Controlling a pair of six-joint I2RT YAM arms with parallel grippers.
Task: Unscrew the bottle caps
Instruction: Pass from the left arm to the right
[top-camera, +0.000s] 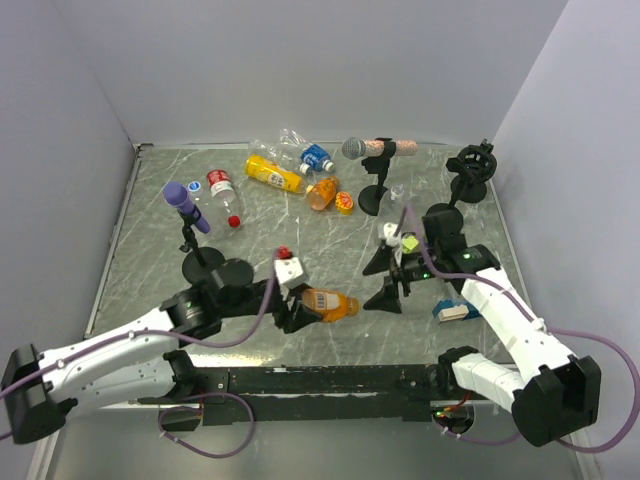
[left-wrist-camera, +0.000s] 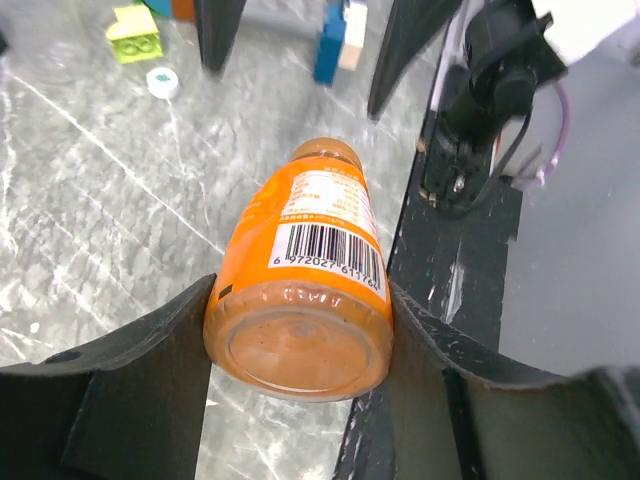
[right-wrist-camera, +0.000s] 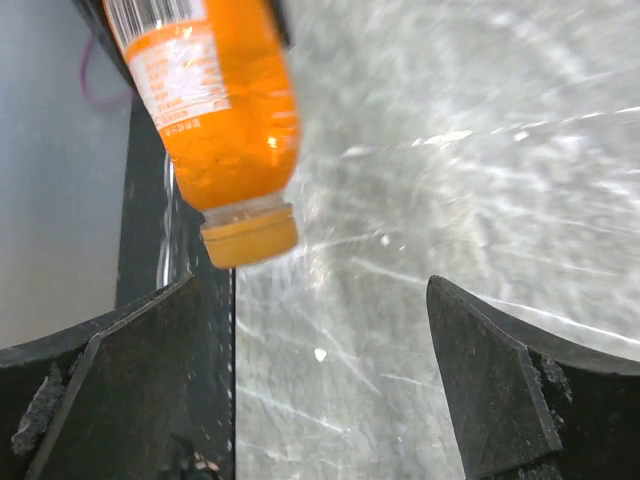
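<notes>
Left tool (left-wrist-camera: 300, 312) around orange bottle (left-wrist-camera: 310, 235), its cap (left-wrist-camera: 325, 152) blurry.

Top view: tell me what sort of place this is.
Probably a robotics lab test cell: plain grey walls box in a marbled table, two robot arms sit at its near edge, and bottles and stand microphones serve as props.

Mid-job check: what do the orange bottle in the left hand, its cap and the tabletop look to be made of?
The orange bottle looks like glossy plastic: highlights, printed barcode label. Its cap seems matte orange-brown plastic, with a moulded skirt. The tabletop is glossy, grey with white veins; stone or laminate, cannot tell.
</notes>
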